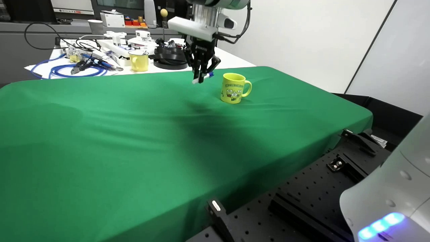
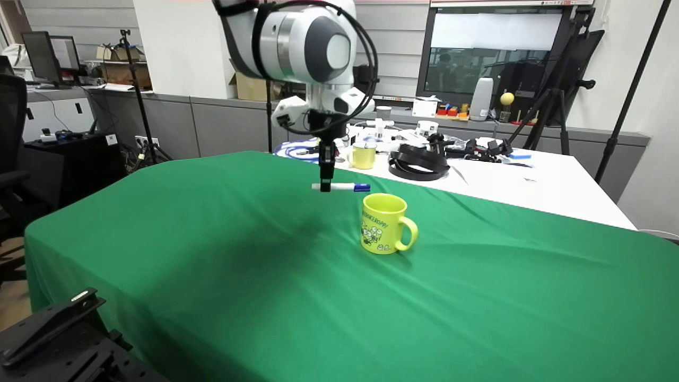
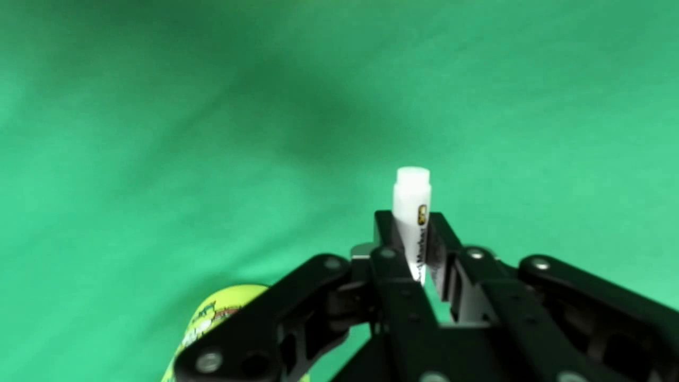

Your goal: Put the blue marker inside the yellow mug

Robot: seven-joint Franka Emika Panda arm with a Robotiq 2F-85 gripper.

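My gripper (image 1: 199, 80) is shut on the blue marker (image 1: 207, 76) and holds it above the green cloth. In an exterior view the gripper (image 2: 325, 187) has the marker (image 2: 344, 187) lying level across its fingertips, its blue end toward the mug's side. In the wrist view the white barrel (image 3: 412, 199) sits between the fingertips (image 3: 409, 223); the blue end is hidden. The bright yellow mug (image 1: 231, 88) stands upright on the cloth, its handle to the right in both exterior views (image 2: 382, 225). It is beside and lower than the gripper. The wrist view shows only part of it (image 3: 228, 298).
A green cloth (image 1: 134, 134) covers the table. Behind it a white table (image 2: 551, 191) bears a paler yellow cup (image 2: 363, 155), a black coiled item (image 2: 419, 162), blue cable (image 1: 67, 70) and clutter. The black perforated robot base (image 1: 302, 201) borders the cloth.
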